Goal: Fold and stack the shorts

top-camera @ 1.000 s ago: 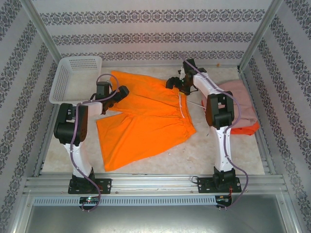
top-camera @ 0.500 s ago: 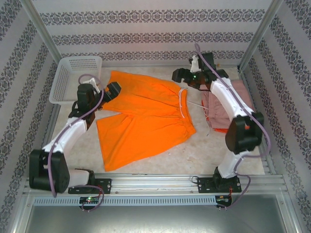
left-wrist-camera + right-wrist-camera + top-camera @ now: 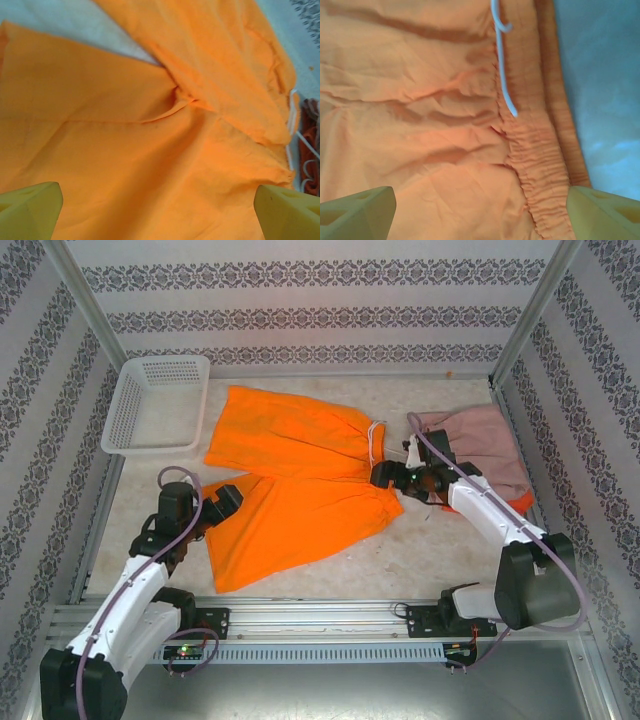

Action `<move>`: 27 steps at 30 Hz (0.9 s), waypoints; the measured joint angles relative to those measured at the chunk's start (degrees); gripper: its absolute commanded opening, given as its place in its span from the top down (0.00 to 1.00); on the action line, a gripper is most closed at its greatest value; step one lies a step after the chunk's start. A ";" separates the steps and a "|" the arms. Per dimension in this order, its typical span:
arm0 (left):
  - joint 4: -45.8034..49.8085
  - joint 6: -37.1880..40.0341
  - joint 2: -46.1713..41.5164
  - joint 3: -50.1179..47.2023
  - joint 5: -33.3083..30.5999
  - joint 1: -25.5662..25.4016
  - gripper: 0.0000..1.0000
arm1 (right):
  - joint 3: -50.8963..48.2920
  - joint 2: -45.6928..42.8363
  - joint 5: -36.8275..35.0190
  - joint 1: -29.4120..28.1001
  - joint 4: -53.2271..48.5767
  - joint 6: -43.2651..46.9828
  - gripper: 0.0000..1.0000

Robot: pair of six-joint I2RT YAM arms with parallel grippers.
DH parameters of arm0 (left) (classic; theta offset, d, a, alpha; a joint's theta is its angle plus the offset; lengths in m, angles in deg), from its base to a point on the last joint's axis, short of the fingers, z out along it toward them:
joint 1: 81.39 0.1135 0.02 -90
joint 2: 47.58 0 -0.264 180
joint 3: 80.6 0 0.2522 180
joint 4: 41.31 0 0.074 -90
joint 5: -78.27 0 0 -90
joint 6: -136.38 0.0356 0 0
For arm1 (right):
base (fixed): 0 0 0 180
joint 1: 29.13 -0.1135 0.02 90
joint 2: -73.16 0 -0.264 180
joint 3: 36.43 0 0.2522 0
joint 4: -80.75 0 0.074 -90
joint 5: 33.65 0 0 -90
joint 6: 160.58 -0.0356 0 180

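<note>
Reaching in at the near left, the left gripper [image 3: 224, 502] is at the hem of the near leg of the orange shorts [image 3: 300, 475], which lie spread flat mid-table [image 3: 450, 550]. Long axis runs left-right: waist at the right, both legs pointing left, the near one angled toward the arm bases. In the left wrist view its yellow fingertips [image 3: 30, 210] are set wide at the bottom corners, cut off by the frame, with cloth and the crotch seam between them; contact can't be told. The right gripper [image 3: 384, 476] is at the near end of the waistband. In the right wrist view its fingers are also wide apart over the gathered elastic, and the white drawstring [image 3: 501, 75] is sharp there but tiny from the top. Just right of it, the pink shorts [image 3: 480, 445] lie folded on the red-orange shorts [image 3: 515, 504], mostly hidden, only a near edge showing. The basket [image 3: 160, 405] is at the far left, apart from the shorts.
</note>
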 measured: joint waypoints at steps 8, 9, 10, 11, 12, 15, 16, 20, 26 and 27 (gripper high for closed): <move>-6.71 -2.05 10.32 -2.80 1.75 -0.02 0.00 | -3.69 2.23 1.09 -2.69 6.86 -3.32 0.12; -8.15 -2.05 12.17 -2.80 1.97 -0.02 0.00 | -3.67 3.23 1.42 -3.15 7.87 -3.63 0.12; -9.55 -2.03 13.99 -2.78 2.14 -0.02 0.00 | -3.65 4.46 1.88 -3.54 8.76 -3.82 0.12; -10.73 -2.01 15.58 -2.75 2.16 -0.02 0.00 | -3.61 5.55 2.19 -3.74 9.33 -4.04 0.12; -12.11 -1.99 17.40 -2.73 2.14 -0.09 0.00 | -3.56 6.95 2.54 -3.98 10.01 -4.46 0.12; -15.23 -1.11 22.23 -2.12 2.03 -0.28 0.00 | -3.56 10.40 3.41 -4.09 11.43 -5.25 0.12; -16.26 -0.68 23.69 -1.60 1.70 -0.28 0.00 | -3.56 11.26 3.56 -4.09 11.87 -5.33 0.12; -20.00 1.33 29.05 0.94 -0.13 -0.26 0.00 | -3.54 13.49 3.85 -4.00 13.79 -6.19 0.12; -24.04 3.87 36.81 5.62 -0.92 0.26 0.00 | -3.54 14.73 5.35 -2.80 16.46 -7.06 0.12; -24.52 4.15 37.66 6.19 -0.90 0.52 0.00 | -3.54 14.82 5.55 -2.54 16.74 -7.39 0.12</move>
